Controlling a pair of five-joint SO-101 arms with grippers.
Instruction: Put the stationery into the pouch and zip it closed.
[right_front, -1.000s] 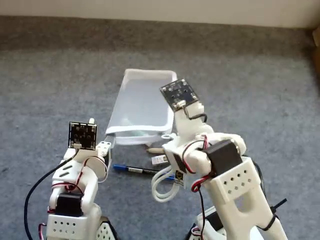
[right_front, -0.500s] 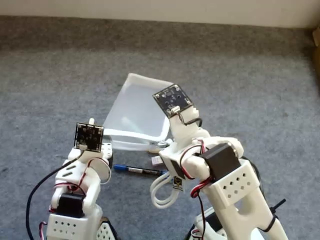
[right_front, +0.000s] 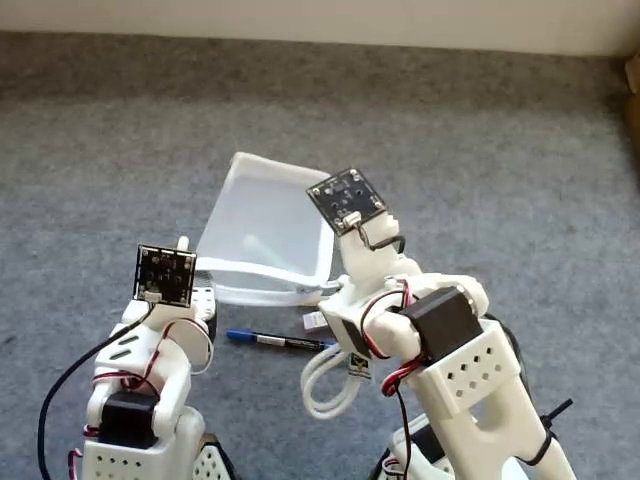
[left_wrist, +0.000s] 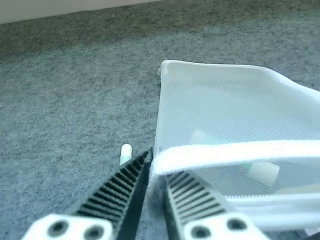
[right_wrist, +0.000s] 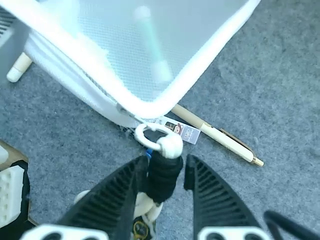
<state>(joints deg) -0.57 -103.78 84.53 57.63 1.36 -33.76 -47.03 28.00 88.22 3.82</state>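
pouch: white mesh pouch (right_front: 265, 235) on grey carpet (right_front: 500, 150), ahead of both arms, zip end facing them, near edge looks lifted.
left gripper: left gripper (left_wrist: 155, 175) pinched onto the pouch rim at its near corner, rim band between the jaws.
why (left): likely an anchor, so the fabric stays taut against a pull along the zip.
right gripper: right gripper (right_wrist: 165, 175) at the opposite near corner, opening around the zipper pull (right_wrist: 161, 150), black tab between the jaws, white ring sticking out.
why (right): releasing the tab, not set up to drag the slider across toward the left gripper.
inside: green-white stick (right_wrist: 150, 45) visible through the mesh, plus pale pieces, not identifiable.
outside: blue pen (right_front: 275, 341) on carpet between the arms; beige pen (right_wrist: 215, 135) just beside the zip corner, one end tucked under the pouch.
status: probably not ready to zip with two pens out.
writing: small printed tag (right_wrist: 180, 131) at the zip corner, print too small to read; no other legible text.
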